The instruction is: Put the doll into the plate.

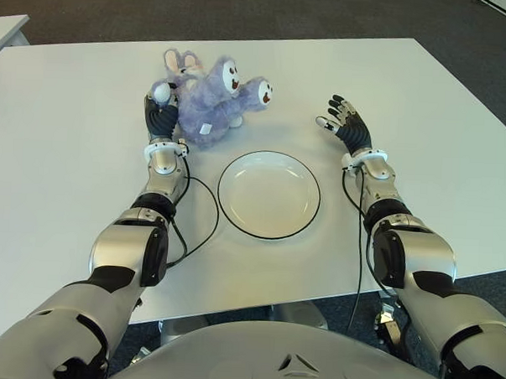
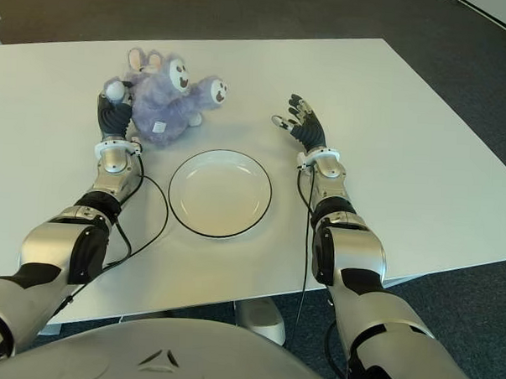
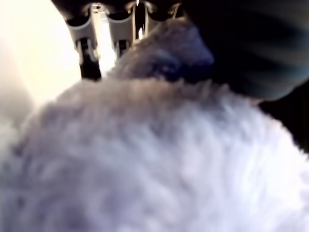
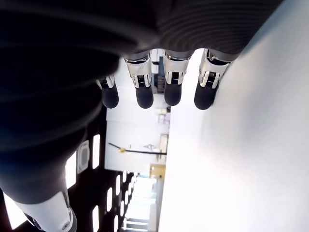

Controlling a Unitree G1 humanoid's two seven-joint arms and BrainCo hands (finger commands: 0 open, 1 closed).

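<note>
The plate lies bare on the table, so the task is barely begun; farther off to its right the right hand hovers with fingers spread, holding nothing; beyond, the left hand presses against the doll, its fingers seemingly closing into the fur, lift and carry remaining.

Doll behind plate, toward left; left hand apparently touching doll.

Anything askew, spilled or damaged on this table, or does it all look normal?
Nothing stands out. The purple doll lies tipped on its side on the white table, behind the empty plate, with the left robot hand against it. The right robot hand shows open beside the plate's right.
</note>
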